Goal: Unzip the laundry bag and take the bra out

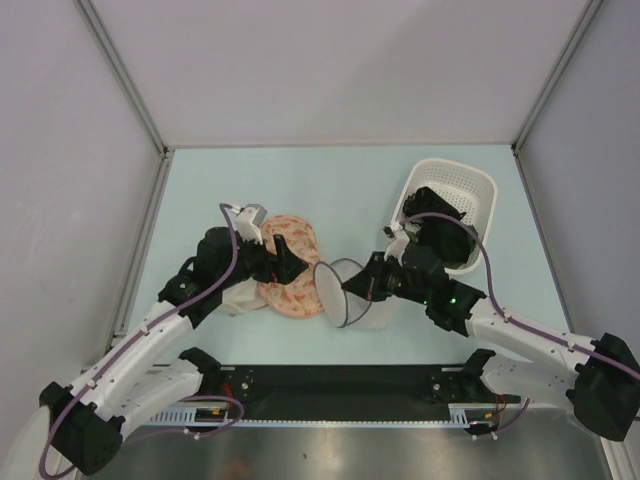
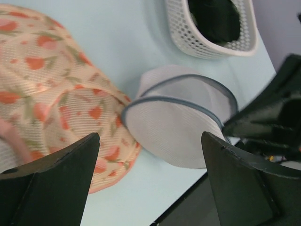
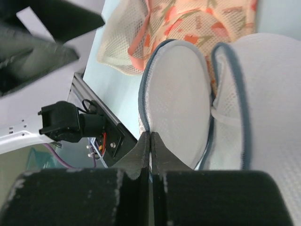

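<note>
Pale blue-green table (image 1: pixel 250 180), closed in by plain white walls (image 1: pixel 330 60), carries everything you see.

Left arm (image 1: pixel 150 335) and right arm (image 1: pixel 540 340) reach in from the near edge and converge at the table's middle.

White perforated basket (image 1: pixel 470 180) stands at the far right, well apart from the left arm.

Peach floral padded item (image 1: pixel 295 295) lies left of centre under your left gripper (image 2: pixel 150 141). Its two dark fingers stand spread wide, with nothing between them.

Laundry bag (image 2: pixel 183 127) sits between the two grippers, just beside the peach item's right edge.
- It is a small round drum of white mesh, edged with a dark navy zipper band.
- It lies on its side, so its short axis runs roughly left to right across the table.
- The circular lid faces the peach item.
- The lid stands away from the body in a V-shaped gap and is joined to it at one side only, so much of the rim is unzipped.

Bra (image 2: pixel 214 19), a black soft mass, lies inside the basket, apart from the bag.

Right gripper (image 3: pixel 150 141) has its fingers pressed flat together, tips at the lid's navy rim. You cannot tell whether any mesh is pinched between them.
</note>
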Controlling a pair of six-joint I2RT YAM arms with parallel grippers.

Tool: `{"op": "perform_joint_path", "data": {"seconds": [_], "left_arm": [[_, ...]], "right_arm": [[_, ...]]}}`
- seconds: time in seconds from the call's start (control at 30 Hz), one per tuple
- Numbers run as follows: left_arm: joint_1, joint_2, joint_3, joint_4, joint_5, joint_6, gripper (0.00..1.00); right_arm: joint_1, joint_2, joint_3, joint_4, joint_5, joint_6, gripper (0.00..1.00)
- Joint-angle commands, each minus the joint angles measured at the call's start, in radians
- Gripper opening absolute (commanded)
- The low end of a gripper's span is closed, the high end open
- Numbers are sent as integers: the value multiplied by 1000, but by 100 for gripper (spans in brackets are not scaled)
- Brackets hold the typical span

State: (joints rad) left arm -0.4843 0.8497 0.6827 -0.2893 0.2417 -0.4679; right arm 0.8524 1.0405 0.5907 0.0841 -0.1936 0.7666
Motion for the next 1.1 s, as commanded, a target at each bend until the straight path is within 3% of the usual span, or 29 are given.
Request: {"op": "perform_joint_path", "data": {"seconds": [0.0,0.23,0.57,0.63,0.67,0.87,0.97,1.07], "left_arm": [[-140,29,18,122,-1,-6,94],[-316,179,15,249,-12,-64,93],[-405,431,80,482,30,-107,93],[-421,471,104,504,33,-109,93],[-425,515,123,518,37,-112,93],[-464,670,167,584,67,-115,92],[-487,710,195,610,76,-123,92],[-505,753,227,621,88,-126,92]], "right_arm": [[-71,-85,-40,101,-69,31,0],[-165,-220,-100,68,-66,68,0],[-202,-436,-154,-176,98,106,2],[-202,-467,-149,-240,137,117,9],[-202,-477,-149,-262,147,120,20],[-193,-559,-99,-398,255,91,60],[-187,-573,-63,-480,319,63,69],[-177,-577,-34,-536,376,62,70]]}}
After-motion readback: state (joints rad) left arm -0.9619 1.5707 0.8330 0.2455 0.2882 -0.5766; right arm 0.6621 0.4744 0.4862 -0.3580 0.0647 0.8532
